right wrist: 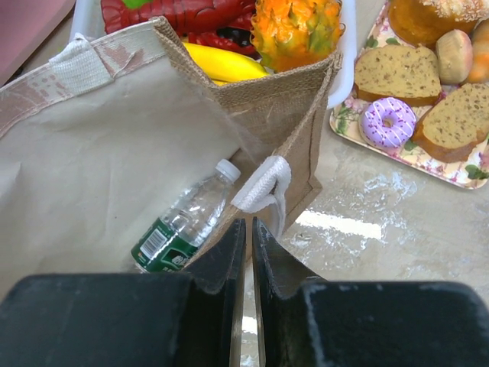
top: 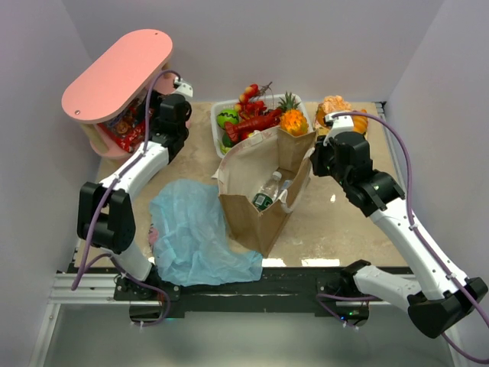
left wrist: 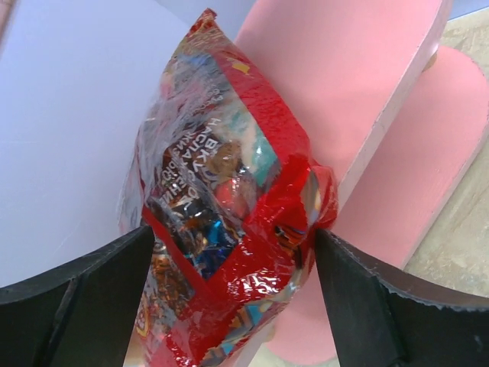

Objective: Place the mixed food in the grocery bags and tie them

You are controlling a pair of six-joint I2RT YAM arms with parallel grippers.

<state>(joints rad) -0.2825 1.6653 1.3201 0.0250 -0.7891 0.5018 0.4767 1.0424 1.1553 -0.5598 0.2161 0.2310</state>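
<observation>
left pincer (left wrist: 231, 233): wide, around snack packet (left wrist: 221, 153) | right pincer (right wrist: 244, 225): pinching paper bag (right wrist: 99, 168)

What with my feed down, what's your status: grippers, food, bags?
Left gripper open around red snack packet by pink shelf. Right gripper pinching brown paper bag rim; bottle inside. Blue bag lying flat. Nothing blocking the paper bag's mouth.

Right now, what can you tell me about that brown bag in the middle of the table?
The brown bag is stiff, creased kraft-looking paper with white woven handles. It sits mid-table, leaning, its mouth gaping open upward. A clear green-labelled bottle lies inside. Its far rim appears to reach the white basket; the light-blue plastic bag lies against its left side. The right arm's fingers are shut on its rim beside one handle.
</observation>
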